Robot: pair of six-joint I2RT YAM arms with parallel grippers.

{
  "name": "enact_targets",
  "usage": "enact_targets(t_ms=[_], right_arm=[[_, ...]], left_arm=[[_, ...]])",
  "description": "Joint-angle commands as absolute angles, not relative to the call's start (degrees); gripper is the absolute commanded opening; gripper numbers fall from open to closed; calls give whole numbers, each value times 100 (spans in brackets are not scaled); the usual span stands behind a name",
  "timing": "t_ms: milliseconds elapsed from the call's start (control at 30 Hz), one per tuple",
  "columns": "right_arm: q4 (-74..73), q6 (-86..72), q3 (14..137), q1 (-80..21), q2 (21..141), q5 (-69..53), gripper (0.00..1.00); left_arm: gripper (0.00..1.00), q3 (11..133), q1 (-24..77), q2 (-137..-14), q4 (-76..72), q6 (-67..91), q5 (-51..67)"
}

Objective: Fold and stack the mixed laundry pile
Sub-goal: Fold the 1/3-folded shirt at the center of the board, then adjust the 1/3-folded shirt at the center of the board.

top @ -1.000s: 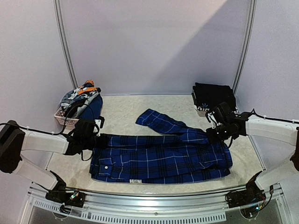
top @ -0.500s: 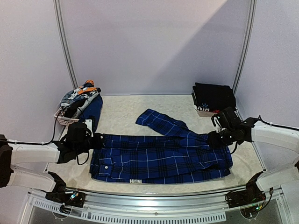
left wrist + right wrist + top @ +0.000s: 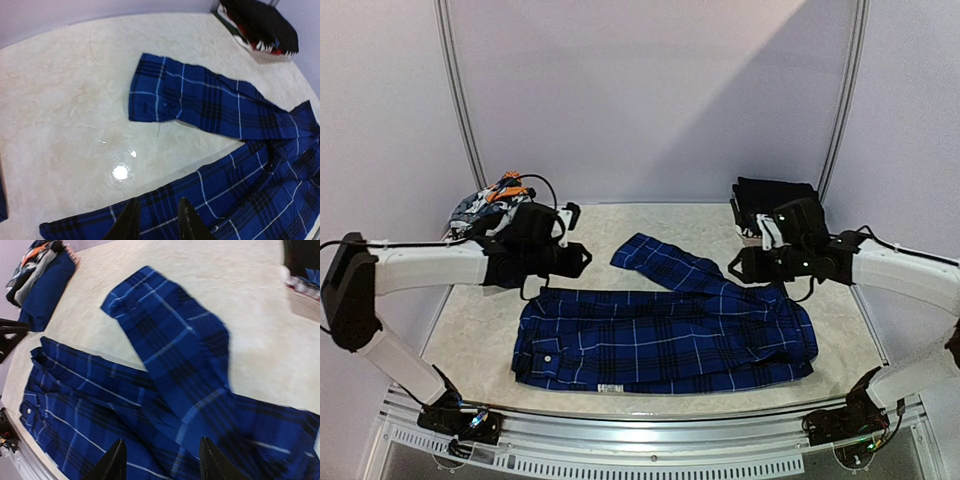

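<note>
1. One garment, the blue plaid shirt [image 3: 660, 335], is spread on the tabletop [image 3: 590, 225] near the front edge. It is doubled lengthwise into a long flat band running left to right.
2. One sleeve [image 3: 665, 262] has not been taken into that band. It lies flat and angles from the right part of the shirt toward the far middle of the tabletop.
3. The left tool [image 3: 578, 257] is held above the far edge of the band at its left end. Its fingers [image 3: 131, 222] are parted and nothing is held between them.
4. The right tool [image 3: 738, 268] is held over the shirt's right end, close to where the sleeve joins. Its fingers [image 3: 116, 462] are spread wider and are likewise empty. Neither tool is seen to touch the cloth.
5. A black stack [image 3: 778, 205] is seen at the far right corner, with dark pieces lying flat on top of lighter patterned ones. It is judged to be the finished part of the work.
6. A crumpled heap [image 3: 492, 210] of grey, white and orange patterned pieces, with a dark blue piece beside it, is seen at the far left corner. It is judged to be laundry not yet folded.
7. The task is judged to be partly done. For the shirt, the sleeve is yet to be folded in, the band folded crosswise, and the bundle carried to the stack. After that the heap on the left remains to be worked through.
</note>
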State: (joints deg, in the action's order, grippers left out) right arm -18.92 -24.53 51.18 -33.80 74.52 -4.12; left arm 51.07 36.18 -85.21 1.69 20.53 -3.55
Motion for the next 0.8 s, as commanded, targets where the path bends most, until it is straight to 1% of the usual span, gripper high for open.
enact_targets(t_ms=[0,167,233,367,567,767], right_arm=[[-1571,-2486,5895,-3665,8578,-1027,45],[-1656,-2565,6873,-3795,9856,-1449,33],[-1741,-2575,7153,-3828,10423,-1599,30],[-1937,-2543,7460,-3904,10991,-1718,27],[-2255,-2453,7467,-3962,11291,-1825,23],[-2388,-2463,7076,-4096,10986,-1697,20]], left_arm=[[26,5910,3958,-9583,1537,1803,84],[24,6086,4143,-9951,1585,1856,224],[24,6066,4180,-9990,1626,1864,238],[23,5914,4289,-9938,1670,1833,228],[21,5567,4439,-9818,1547,1852,161],[19,5225,4515,-9612,1478,1906,67]])
